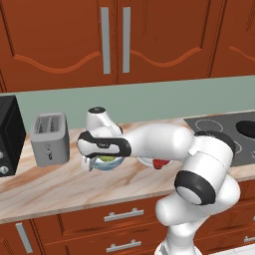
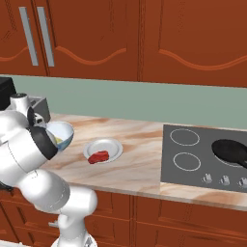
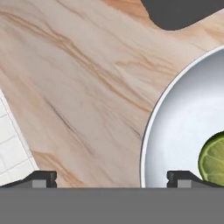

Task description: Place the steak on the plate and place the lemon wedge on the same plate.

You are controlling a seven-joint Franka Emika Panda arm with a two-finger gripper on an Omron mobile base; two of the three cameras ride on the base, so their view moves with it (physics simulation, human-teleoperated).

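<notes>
Hanging over the marble counter (image 2: 140,159), the gripper (image 3: 111,177) has its two fingers spread wide apart and nothing between them. The bowl (image 2: 61,134) is the handiest landmark here. In the hand view one dark fingertip (image 3: 41,178) sits above bare counter outside the bowl's rim, and the other is above the bowl's inside. The lemon wedge (image 3: 213,159) lies in the bowl, yellow-green, just beside that second fingertip and not touched by it. From the left base view the wedge shows under the robot's forearm. The plate (image 2: 103,150) stands on the counter just beside the bowl, on the stove (image 2: 207,157) side. The steak (image 2: 99,157) lies on the plate, near the edge closest to the robot. The toaster (image 1: 50,138) stands on the bowl's other side, away from the plate.
</notes>
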